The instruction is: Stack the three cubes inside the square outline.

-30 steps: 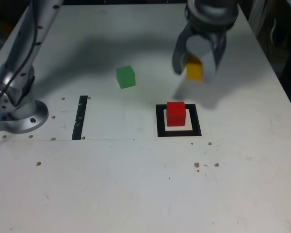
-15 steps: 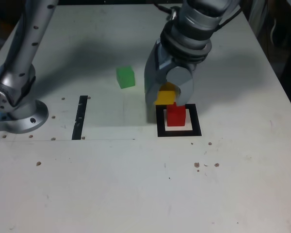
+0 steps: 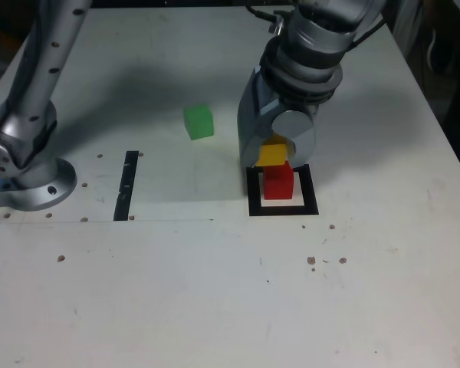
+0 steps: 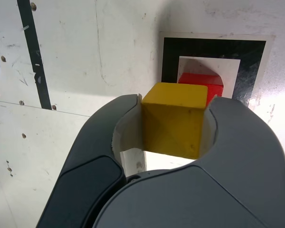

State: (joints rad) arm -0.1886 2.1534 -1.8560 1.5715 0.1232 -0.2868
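My gripper (image 3: 274,153) (image 4: 172,121) is shut on the yellow cube (image 3: 273,154) (image 4: 173,118), which hangs just above and slightly to the exterior view's left of the red cube (image 3: 277,182) (image 4: 202,84). The red cube sits inside the square outline (image 3: 252,192) (image 4: 168,57), a thick black frame with white inside. I cannot tell whether the yellow cube touches the red one. The green cube (image 3: 198,121) lies alone on the table, farther back and to the exterior view's left of the outline.
The arm's round metal base (image 3: 31,180) stands at the exterior view's left edge. A thin black tape strip (image 3: 127,184) (image 4: 33,52) lies between the base and the outline. Small dark specks dot the white table (image 3: 215,291).
The gripper has carried the yellow cube down from the back right. In the last half second it shifted a little right, over the red cube. Red and green cubes have not moved.
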